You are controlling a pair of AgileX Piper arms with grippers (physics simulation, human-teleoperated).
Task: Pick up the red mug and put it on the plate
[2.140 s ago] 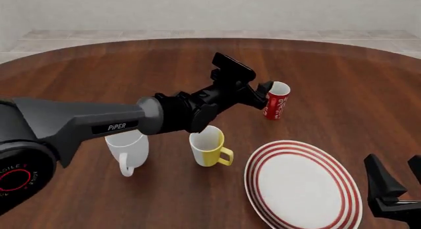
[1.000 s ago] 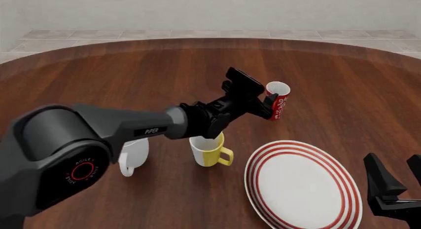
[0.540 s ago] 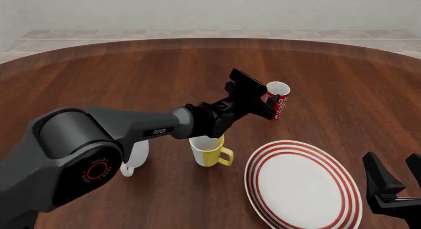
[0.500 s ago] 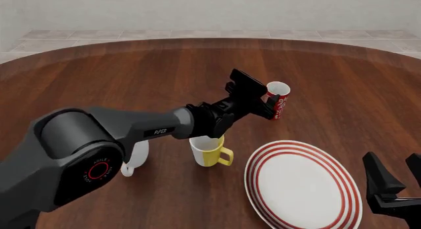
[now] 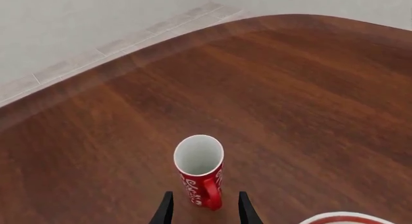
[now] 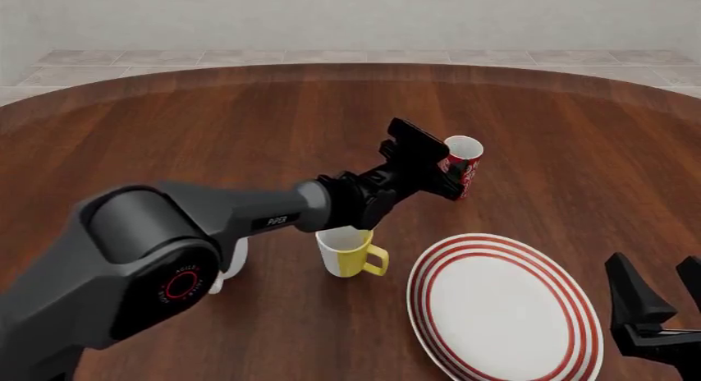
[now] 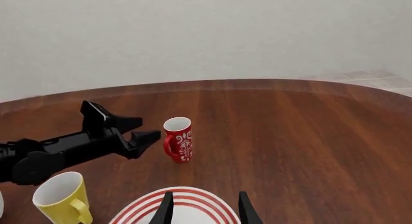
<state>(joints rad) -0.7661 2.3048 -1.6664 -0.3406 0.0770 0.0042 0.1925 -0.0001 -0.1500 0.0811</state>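
Note:
The red mug (image 6: 464,162) stands upright on the table beyond the plate (image 6: 504,309), red with white swirls and a white inside. My left gripper (image 6: 446,175) is open and right up against the mug's left side. In the left wrist view the mug (image 5: 199,167) has its handle between my two fingertips (image 5: 165,210), which do not press on it. From the right wrist view the mug (image 7: 178,139) sits just past the spread fingers of my left gripper (image 7: 145,130). My right gripper (image 6: 659,287) is open and holds nothing, low at the right, beside the plate (image 7: 138,210).
A yellow mug (image 6: 350,251) stands just left of the plate, under my left arm. A white mug (image 6: 229,263) is mostly hidden behind that arm. Brown wooden table (image 6: 570,135) stretches round behind the red mug to a tiled floor edge.
My left gripper has crept a little farther right, up to the red mug, and its arm has swung in closer behind it. The mug still stands on the table. The right arm is unmoved.

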